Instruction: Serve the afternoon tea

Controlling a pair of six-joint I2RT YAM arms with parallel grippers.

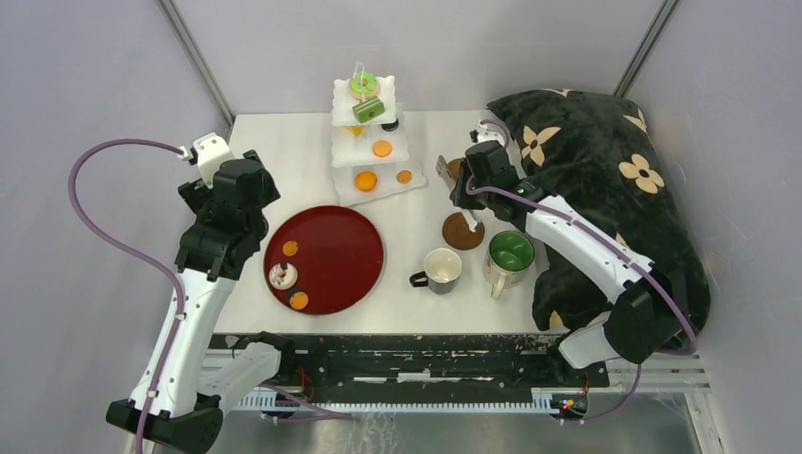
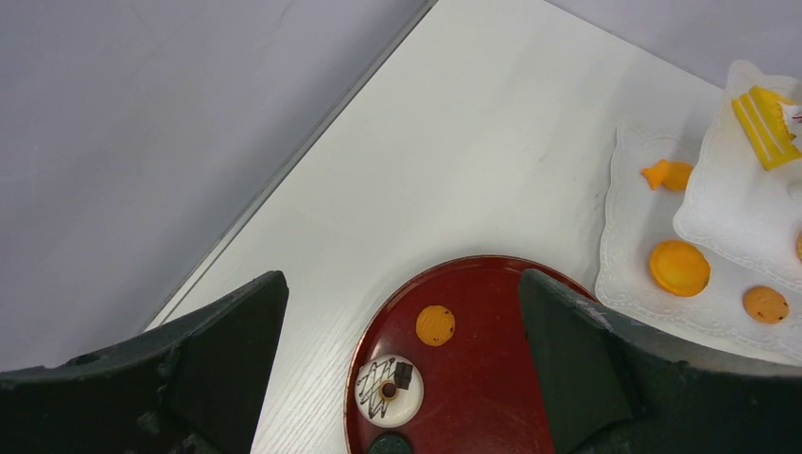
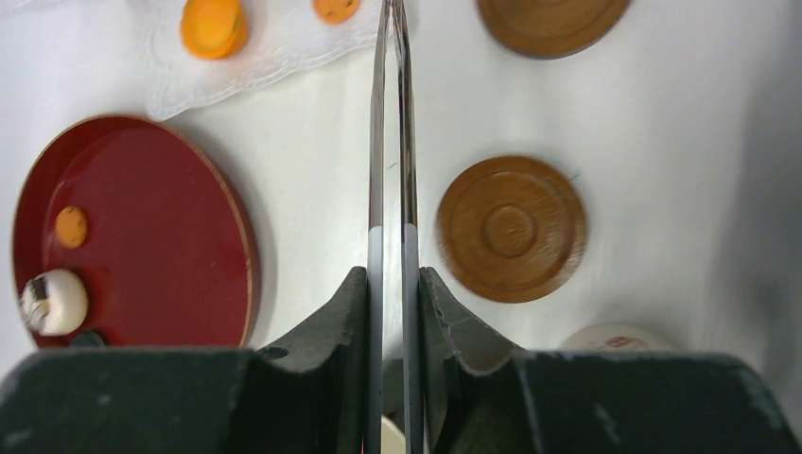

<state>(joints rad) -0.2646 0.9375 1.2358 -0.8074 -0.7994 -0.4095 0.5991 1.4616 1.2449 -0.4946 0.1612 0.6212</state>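
Grey walls close round a white counter [image 1: 416, 312], with a black flowered cushion [image 1: 605, 161] heaped at the right of the overhead frame; the white tiered stand [image 1: 342, 112] sits at upper centre carrying several sweets, while orange discs [image 1: 289, 248] and a white iced sweet [image 1: 283, 275] lie on the red tray [image 1: 340, 255] at lower left centre, not yet served; two mugs [image 1: 441, 268] stand at lower centre-right, both off the brown coaster [image 1: 463, 230] just above them. The right end effector [image 3: 392, 284] is clamped on the metal tongs [image 3: 378, 170], whose two blades are pressed almost together; the left end effector [image 2: 402, 279] hangs spread wide and empty near the tray's left side. The step in hand looks like fetching a sweet from the tray; to do it well the squeeze should ease so the tongs spring apart, the tips should straddle one piece squarely, then close gently, since a small disc could skid on the glossy tray. The tong tips run out of the top of the right wrist frame, so whether anything sits between them cannot be told; a second coaster [image 3: 553, 19] is cut off there and half covered by the right arm [image 1: 577, 241] overhead; a dark item [image 2: 390, 443] at the bottom edge of the left wrist frame is too cropped to name.
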